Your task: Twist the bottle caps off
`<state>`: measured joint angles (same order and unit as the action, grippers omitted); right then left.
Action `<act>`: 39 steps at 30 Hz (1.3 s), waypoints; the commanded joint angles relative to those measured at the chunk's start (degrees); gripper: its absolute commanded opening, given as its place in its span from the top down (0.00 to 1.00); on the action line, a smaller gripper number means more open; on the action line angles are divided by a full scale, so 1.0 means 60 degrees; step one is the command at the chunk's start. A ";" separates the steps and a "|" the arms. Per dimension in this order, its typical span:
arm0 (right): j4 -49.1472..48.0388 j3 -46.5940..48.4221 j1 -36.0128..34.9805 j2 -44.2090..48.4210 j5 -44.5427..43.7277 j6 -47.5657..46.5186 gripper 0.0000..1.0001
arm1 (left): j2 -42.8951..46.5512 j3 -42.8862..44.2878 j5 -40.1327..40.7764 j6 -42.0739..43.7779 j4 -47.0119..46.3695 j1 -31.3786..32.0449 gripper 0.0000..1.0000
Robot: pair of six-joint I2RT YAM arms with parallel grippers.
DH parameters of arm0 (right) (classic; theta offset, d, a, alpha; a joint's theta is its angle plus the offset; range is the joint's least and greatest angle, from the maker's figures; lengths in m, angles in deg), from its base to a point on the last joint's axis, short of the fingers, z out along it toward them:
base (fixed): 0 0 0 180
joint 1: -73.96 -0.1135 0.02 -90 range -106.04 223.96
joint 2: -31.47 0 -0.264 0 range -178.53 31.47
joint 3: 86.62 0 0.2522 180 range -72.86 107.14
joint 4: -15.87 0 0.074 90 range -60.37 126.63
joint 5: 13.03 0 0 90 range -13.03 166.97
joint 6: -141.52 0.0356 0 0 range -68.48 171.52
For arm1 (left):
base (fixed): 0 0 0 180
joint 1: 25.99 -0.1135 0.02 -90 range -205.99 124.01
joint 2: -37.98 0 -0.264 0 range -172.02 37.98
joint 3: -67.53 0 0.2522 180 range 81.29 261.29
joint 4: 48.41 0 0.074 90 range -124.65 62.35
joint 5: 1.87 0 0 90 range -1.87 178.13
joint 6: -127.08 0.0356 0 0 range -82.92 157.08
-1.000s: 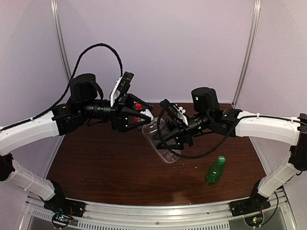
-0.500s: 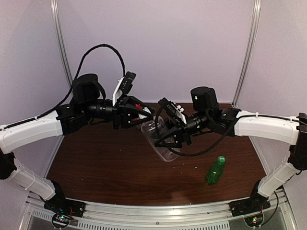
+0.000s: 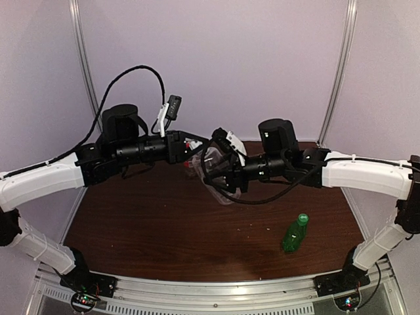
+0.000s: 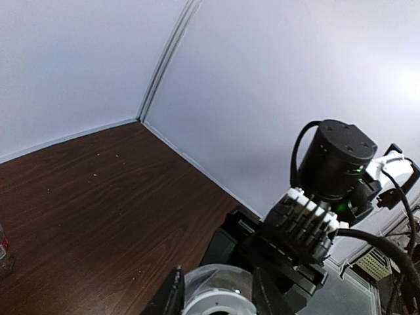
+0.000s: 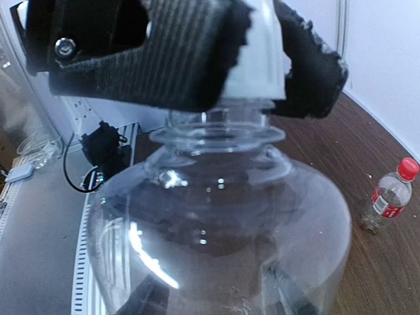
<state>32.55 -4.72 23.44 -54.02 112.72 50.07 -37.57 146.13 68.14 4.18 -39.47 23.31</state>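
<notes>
My right gripper [image 3: 220,176] is shut on a clear round bottle [image 5: 216,216] and holds it above the table, neck toward the left arm. My left gripper [image 3: 199,149] is shut on its white nozzle-shaped cap [image 5: 257,62], with one finger on each side. The cap also shows between the left fingers in the left wrist view [image 4: 213,303]. A small bottle with a red cap [image 5: 408,168] stands on the table behind the held bottle. A green bottle [image 3: 294,235] with a green cap [image 3: 302,217] stands at the front right, away from both grippers.
The brown table [image 3: 144,223] is closed in by pale walls at the back and sides. A metal rail [image 3: 210,289] runs along the near edge. The right arm's cable [image 3: 262,197] loops below its wrist.
The two grippers have come together at mid-height. The left gripper has moved back and closed on the white cap, and the right gripper has swung the clear bottle back along with it.
</notes>
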 commanded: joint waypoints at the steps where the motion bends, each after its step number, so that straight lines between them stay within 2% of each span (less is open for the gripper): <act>1: 0.0009 0.0047 -0.0017 0.0027 -0.2763 0.0100 0.56 | -0.0141 0.0544 0.2127 -0.0752 0.1141 0.0147 0.82; 6: -0.0120 -0.0098 -0.0118 0.0110 -0.3030 0.0016 0.56 | -0.0241 0.0608 0.2405 -0.0791 0.1213 0.0157 0.69; 10: -0.0003 -0.0149 -0.0120 0.0168 -0.2558 -0.0105 0.55 | -0.0089 0.0459 0.2052 -0.0089 0.0855 0.0148 0.52; 12: 0.0044 -0.0192 -0.0106 0.0199 -0.2167 -0.0184 0.54 | 0.0051 0.0342 0.1722 0.0457 0.0429 0.0129 0.42; 16: 0.0060 -0.0313 -0.0091 0.0350 -0.1152 -0.0336 0.52 | 0.0353 0.0248 0.0586 0.1741 0.0395 0.0055 0.27; 20: 0.0139 -0.0384 -0.0077 0.0486 0.0147 -0.0551 0.50 | 0.0702 0.0211 -0.0568 0.2740 0.0697 -0.0025 0.19; 25: 0.0266 -0.0322 -0.0076 0.0484 0.2000 -0.0784 0.48 | 0.1053 0.0224 -0.1574 0.3528 0.1265 -0.0156 0.14; 31: 0.0489 0.0022 -0.0065 0.0192 0.4265 -0.0867 0.46 | 0.1380 0.0132 -0.3144 0.4156 0.1247 -0.0204 0.13; 39: 0.0252 0.0210 -0.0065 -0.0013 0.5240 -0.0668 0.46 | 0.1073 -0.0132 -0.4658 0.3835 0.0361 -0.0206 0.19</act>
<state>35.50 -5.68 22.89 -53.39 138.49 45.65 -30.13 146.44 46.81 27.39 -31.65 22.43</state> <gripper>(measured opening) 0.544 0.828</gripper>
